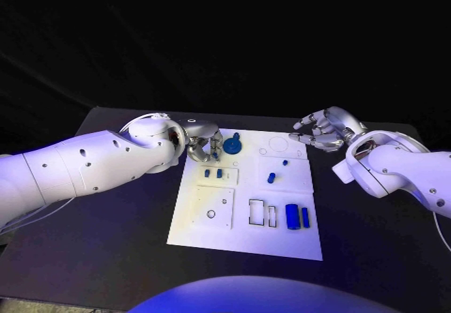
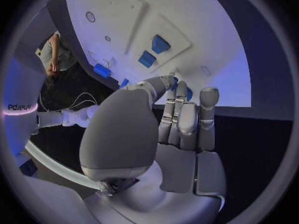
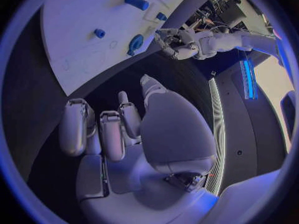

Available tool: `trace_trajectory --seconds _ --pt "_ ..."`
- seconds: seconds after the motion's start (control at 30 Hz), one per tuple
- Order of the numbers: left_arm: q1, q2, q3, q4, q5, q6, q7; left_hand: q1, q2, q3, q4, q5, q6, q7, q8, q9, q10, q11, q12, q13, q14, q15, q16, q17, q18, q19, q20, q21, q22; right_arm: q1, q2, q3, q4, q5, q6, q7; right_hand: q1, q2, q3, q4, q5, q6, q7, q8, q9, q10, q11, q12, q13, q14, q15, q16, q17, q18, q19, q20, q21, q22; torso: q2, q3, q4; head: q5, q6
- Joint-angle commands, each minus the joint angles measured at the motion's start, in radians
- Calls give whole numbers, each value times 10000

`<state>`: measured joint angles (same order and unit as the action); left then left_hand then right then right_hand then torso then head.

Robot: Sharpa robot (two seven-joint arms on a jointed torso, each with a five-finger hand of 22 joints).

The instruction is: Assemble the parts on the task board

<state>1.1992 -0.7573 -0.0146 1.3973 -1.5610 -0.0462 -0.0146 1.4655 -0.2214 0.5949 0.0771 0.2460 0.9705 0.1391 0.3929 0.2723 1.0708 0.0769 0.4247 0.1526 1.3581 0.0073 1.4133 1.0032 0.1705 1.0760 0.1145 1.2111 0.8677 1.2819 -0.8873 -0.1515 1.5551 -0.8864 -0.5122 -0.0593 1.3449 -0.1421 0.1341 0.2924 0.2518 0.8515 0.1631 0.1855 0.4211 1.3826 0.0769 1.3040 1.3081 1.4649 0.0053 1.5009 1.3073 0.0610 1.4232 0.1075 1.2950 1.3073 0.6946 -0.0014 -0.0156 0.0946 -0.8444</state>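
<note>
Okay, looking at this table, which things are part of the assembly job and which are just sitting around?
Belong to the job:
task board
blue round part by the left robot hand
blue cylinders
small blue pieces
right robot hand, holding nothing

Just lying about:
black table; nothing loose on it that I can make out.

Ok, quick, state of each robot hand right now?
Left robot hand: fingers curled beside the round blue part; whether it grips it cannot be told.
Right robot hand: holds nothing, fingers loosely apart.
</note>
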Motion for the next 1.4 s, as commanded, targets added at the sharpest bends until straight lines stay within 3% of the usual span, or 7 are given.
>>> trace_trajectory --seconds 0.03,0.8,0.97,1.4 --pt "1 49 -3 -31 299 295 25 -111 14 41 35 -46 32 45 -46 15 85 13 -45 -12 9 27 -3 -9 -175 -33 44 19 -8 -3 10 3 -2 -45 7 56 -37 72 7 -25 30 -13 -14 40 -17 -40 -11 -31 223 655 -35 -26 1031 104 -92 -5 -54 577 3 7 -8 20 -15" --pt "-24 278 -74 -277 160 575 -22 -125 23 56 29 -56 55 43 -63 28 120 9 -79 -11 -40 25 -39 -116 -150 -120 44 -48 -122 -3 -7 3 18 -47 16 49 -64 102 28 -28 45 -21 -18 68 -25 -50 -16 -52 203 650 -41 -43 1006 110 -101 -12 -89 557 4 3 -17 3 -104" --pt "-26 308 -86 -298 147 594 6 -129 22 56 29 -58 56 44 -67 29 121 9 -84 -11 -52 26 -47 -140 -147 -129 43 -55 -133 -3 -5 3 18 -48 19 48 -64 102 28 -28 45 -21 -18 68 -25 -50 -16 -52 203 650 -41 -43 1006 110 -101 -12 -89 557 -14 8 7 -15 -106" --pt "-27 350 -108 -326 129 705 -24 -156 24 49 16 -85 118 27 -71 57 203 -10 -102 6 -48 17 -40 -105 -155 -116 42 -52 -103 -3 5 3 9 -48 18 54 -64 102 28 -28 45 -21 -18 68 -25 -50 -16 -52 203 650 -41 -43 1006 110 -101 -12 -89 557 -11 7 -2 -4 -97"
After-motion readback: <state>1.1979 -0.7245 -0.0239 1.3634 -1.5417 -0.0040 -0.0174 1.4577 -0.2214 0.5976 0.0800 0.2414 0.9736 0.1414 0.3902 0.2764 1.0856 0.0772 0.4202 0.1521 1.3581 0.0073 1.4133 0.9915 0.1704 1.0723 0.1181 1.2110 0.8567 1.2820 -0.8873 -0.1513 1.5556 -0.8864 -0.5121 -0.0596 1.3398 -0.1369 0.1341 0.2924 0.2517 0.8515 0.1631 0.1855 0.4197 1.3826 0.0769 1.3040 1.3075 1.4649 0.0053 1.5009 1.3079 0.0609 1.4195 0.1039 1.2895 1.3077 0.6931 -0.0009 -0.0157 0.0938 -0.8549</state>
